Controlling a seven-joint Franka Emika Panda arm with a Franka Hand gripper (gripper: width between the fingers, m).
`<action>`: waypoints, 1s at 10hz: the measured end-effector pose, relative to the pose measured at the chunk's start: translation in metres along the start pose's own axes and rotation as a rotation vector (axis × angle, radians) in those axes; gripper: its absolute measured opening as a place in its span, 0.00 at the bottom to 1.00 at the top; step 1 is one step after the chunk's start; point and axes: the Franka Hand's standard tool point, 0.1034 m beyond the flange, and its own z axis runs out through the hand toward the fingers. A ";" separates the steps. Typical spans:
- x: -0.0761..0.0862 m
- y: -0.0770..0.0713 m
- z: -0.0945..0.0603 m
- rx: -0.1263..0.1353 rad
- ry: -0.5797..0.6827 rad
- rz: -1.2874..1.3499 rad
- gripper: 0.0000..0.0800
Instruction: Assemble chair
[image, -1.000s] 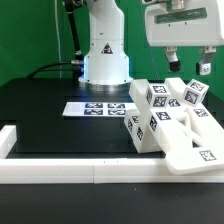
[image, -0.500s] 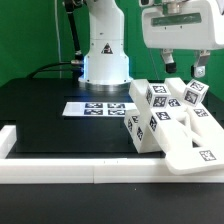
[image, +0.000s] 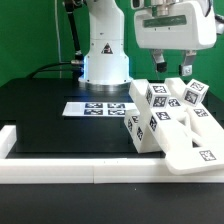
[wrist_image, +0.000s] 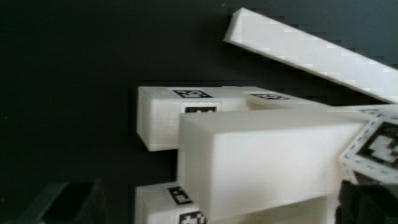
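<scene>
text: we read no words, brands or numbers | signs: we see black-and-white square tags on the chair parts (image: 170, 120) and on the marker board (image: 97, 108) | wrist view: the same tags on the white blocks (wrist_image: 222, 130), patterns only, nothing we can read

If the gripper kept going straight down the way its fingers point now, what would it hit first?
Most likely the chair parts: the open gripper hangs just above the pile's tagged blocks, and the wrist view shows a white block straight ahead. Depth is unclear, so which block comes first cannot be told.
</scene>
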 end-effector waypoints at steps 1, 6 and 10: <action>-0.001 0.001 0.001 -0.004 -0.002 0.000 0.81; -0.003 0.009 0.006 -0.017 -0.009 0.001 0.81; -0.002 0.013 0.007 -0.017 -0.011 0.004 0.81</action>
